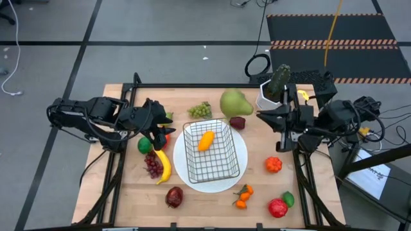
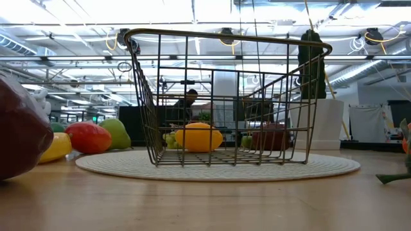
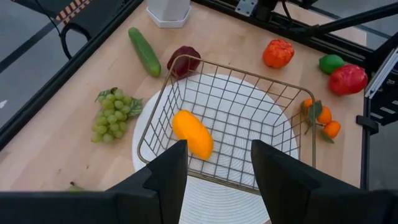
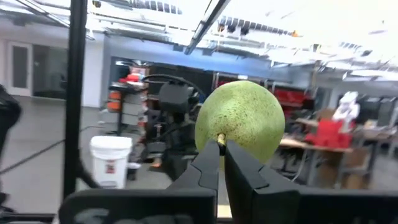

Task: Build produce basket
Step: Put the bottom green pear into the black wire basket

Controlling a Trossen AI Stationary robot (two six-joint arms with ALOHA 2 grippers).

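Inside one basket (image 1: 212, 153) lies one orange pepper (image 1: 205, 140); left gripper (image 3: 217, 163) half-open at nine o'clock, right gripper (image 4: 221, 149) closed on a green pear's stem.

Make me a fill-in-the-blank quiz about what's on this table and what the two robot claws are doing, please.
1. The wire basket stands on a round white ____.
2. Inside the basket lies just ____ piece of produce, an orange pepper.
3. The right gripper is shut on the stem of a green ____.
4. The left gripper is open beside the basket and holds ____.

Missing words: plate; one; pear; nothing.
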